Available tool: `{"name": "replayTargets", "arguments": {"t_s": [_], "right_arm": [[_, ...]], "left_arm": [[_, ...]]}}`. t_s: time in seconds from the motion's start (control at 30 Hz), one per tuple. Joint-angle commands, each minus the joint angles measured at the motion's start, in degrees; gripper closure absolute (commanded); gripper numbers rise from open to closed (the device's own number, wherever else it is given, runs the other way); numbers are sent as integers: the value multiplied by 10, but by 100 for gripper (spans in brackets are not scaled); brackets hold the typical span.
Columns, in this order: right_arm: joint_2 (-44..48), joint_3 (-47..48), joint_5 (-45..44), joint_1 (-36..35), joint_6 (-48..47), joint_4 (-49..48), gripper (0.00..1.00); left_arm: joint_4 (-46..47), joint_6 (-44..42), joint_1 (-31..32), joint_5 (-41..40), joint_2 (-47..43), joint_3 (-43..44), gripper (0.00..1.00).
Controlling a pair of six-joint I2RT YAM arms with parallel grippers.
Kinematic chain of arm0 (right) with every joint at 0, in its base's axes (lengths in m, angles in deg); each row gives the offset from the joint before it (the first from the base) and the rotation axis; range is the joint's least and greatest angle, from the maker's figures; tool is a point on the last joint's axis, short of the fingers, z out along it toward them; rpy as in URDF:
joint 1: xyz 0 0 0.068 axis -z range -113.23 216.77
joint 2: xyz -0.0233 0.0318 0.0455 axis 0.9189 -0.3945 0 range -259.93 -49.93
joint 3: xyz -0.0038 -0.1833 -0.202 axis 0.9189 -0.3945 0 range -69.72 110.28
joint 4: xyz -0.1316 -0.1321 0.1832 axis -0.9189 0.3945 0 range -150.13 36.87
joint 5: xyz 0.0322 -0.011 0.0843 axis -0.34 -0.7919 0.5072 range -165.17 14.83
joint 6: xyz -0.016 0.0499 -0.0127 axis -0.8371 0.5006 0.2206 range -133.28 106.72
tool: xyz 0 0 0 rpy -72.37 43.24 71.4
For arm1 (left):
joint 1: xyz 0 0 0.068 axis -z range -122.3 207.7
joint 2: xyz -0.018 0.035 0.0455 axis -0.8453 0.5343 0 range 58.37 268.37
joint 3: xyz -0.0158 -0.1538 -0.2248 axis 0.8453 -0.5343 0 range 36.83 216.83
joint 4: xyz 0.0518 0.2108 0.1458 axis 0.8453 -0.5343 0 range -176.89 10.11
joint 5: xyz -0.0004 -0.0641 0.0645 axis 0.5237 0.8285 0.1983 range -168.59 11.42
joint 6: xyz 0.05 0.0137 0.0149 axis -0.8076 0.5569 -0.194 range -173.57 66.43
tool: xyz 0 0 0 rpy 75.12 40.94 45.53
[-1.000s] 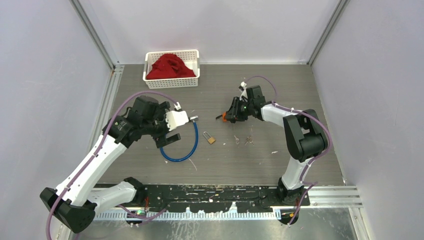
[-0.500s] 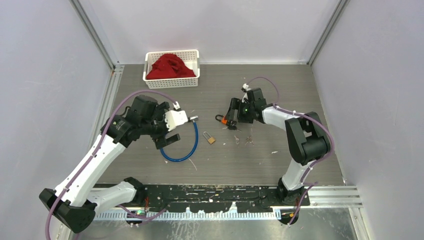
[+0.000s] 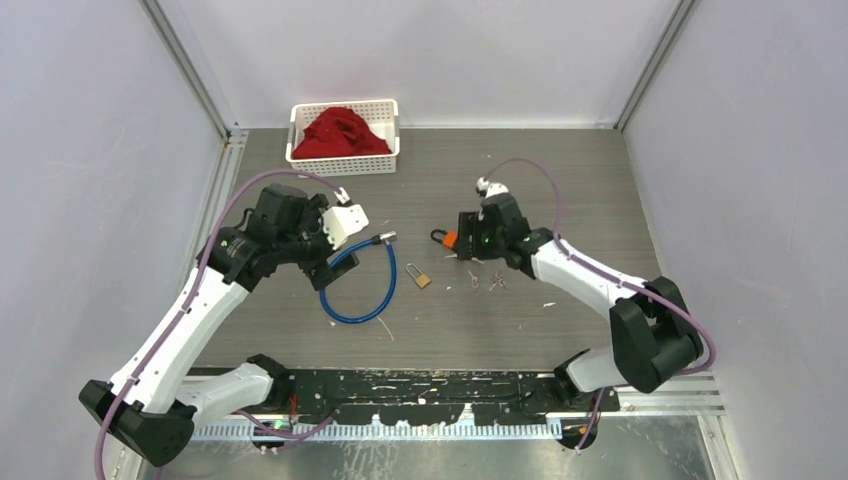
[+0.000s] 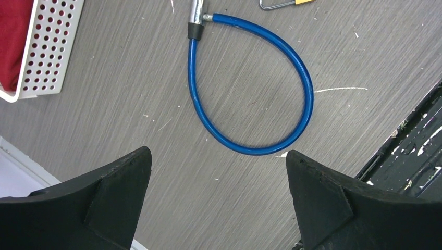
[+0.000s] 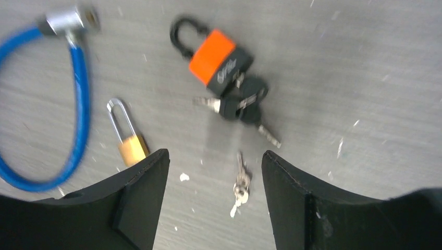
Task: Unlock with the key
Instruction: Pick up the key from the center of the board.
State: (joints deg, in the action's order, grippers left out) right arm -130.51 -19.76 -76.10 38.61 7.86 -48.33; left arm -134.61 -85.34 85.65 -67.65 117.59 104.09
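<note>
Right wrist view: orange metal padlock with black shackle [image 5: 219,57] flat on grey table [image 5: 365,52], black-headed keys [image 5: 242,104] touching its base; right gripper [image 5: 213,161] spread, empty; best pinch one key head squarely, blade free.

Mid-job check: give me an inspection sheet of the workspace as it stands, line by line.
Surface: grey wood-grain table, scattered white flecks.
Job's things: orange padlock lying flat, shackle looks closed; black-headed keys at its base; small silver keys lying apart.
Clutter: brass padlock; blue cable lock; white basket holding red cloth.
Grippers: left tool open, empty, above the cable lock's loop; right tool open, empty, above the keys.
Cables: purple cables looped along both arms.
Surroundings: plain walls, metal frame posts.
</note>
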Motion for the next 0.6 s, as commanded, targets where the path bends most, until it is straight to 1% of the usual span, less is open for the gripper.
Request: {"name": "replayTargets", "arguments": {"t_s": [0.0, 0.17, 0.37, 0.5, 0.57], "right_arm": [[-12, -41, -57, -36, 12, 13, 31], [-35, -45, -57, -38, 13, 8, 34], [-52, -52, -43, -39, 13, 4, 39], [-61, -65, -26, -39, 18, -9, 45], [-65, -68, -24, -39, 20, -11, 47]], "left_arm": [[24, 33, -4, -19, -7, 11, 1], [-1, 35, -4, -14, 3, 31, 1], [-8, 37, -4, -8, 1, 33, 0], [-14, 45, -4, 0, 1, 38, 1], [-16, 49, -3, 2, 1, 40, 1]]}}
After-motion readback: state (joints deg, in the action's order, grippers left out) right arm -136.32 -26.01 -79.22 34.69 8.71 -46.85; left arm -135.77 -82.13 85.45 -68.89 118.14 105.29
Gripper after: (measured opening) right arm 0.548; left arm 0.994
